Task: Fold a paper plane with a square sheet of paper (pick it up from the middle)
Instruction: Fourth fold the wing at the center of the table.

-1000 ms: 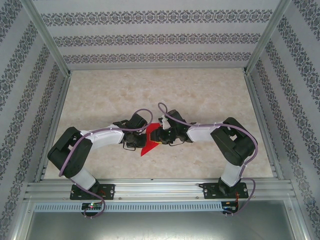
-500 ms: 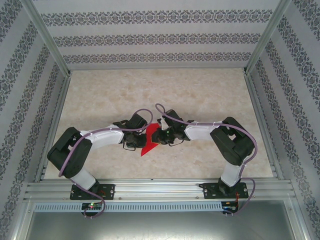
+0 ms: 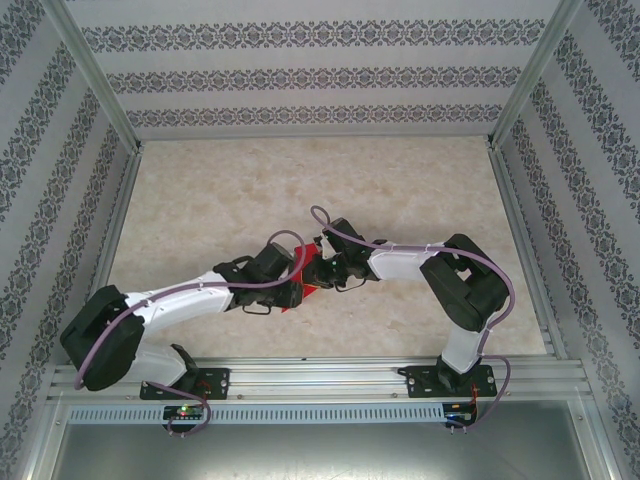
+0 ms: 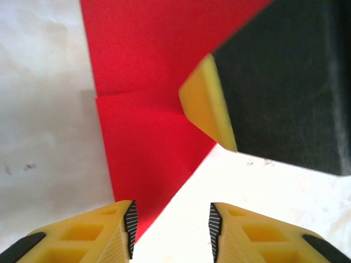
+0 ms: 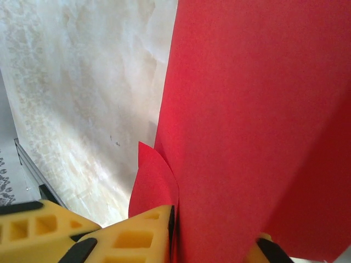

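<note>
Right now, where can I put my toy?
The far half of the pale marbled tabletop, up to the patterned back wall, is bare. Crowded near the middle: left claw and right claw at the folded red paper.

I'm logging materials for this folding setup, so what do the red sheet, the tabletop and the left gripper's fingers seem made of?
Red sheet: thin matte paper, judging by its crisp creases. Tabletop: pale marble pattern, smooth; stone or laminate, unclear. Left gripper's fingers: yellow moulded-looking plastic with open cells, plus black ribbed pads, probably rubber.
</note>
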